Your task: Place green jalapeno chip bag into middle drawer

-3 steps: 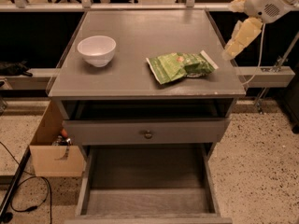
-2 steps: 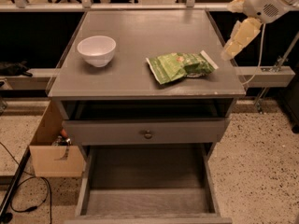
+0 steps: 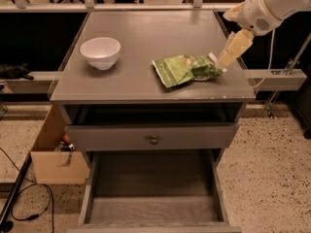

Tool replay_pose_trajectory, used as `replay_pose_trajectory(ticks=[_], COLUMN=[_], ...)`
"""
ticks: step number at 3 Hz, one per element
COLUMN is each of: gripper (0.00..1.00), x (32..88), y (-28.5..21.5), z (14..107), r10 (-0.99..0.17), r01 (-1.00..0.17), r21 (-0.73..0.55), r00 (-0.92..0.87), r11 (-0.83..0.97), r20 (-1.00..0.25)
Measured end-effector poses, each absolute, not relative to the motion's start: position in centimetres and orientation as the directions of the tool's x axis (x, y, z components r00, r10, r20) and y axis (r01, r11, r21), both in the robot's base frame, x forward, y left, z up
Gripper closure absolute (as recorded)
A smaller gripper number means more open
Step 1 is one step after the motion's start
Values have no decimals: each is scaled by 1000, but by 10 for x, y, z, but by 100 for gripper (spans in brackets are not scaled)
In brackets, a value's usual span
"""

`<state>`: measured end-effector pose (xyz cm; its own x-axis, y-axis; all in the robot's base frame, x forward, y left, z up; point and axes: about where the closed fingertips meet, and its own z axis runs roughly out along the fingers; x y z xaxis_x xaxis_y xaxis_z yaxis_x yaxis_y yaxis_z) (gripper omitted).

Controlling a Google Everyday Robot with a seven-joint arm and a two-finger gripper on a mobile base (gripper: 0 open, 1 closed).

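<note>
Green jalapeno chip bag (image 3: 183, 70) hasn't moved but our gripper (image 3: 223, 62) is now down at its end (open/closed: can't tell), so we reckon grab's next, middle drawer (image 3: 153, 210) already open.

Cut edges, a dark gap and unreadable print

The arm (image 3: 272, 4) runs out of the top right corner. Its gripper (image 3: 225, 60) is at the right end of the green jalapeno chip bag (image 3: 181, 70); contact cannot be told, and the bag's lettering is too small to read. The middle drawer (image 3: 153, 210) loses its front at the bottom border. The slot (image 3: 146, 114) under the tabletop is too dark to see into. The cabinet half hides a cardboard box (image 3: 53, 164).
</note>
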<state>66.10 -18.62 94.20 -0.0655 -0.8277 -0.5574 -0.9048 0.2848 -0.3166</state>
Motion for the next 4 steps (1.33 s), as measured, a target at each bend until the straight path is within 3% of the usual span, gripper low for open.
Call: replay_pose_trajectory(ticks=[4], gripper=[0], x=[674], y=[-154], z=[845], r10=[-866], r01=[-945], r21=[-258], r00=[-48], r11=[200], r20=[-497])
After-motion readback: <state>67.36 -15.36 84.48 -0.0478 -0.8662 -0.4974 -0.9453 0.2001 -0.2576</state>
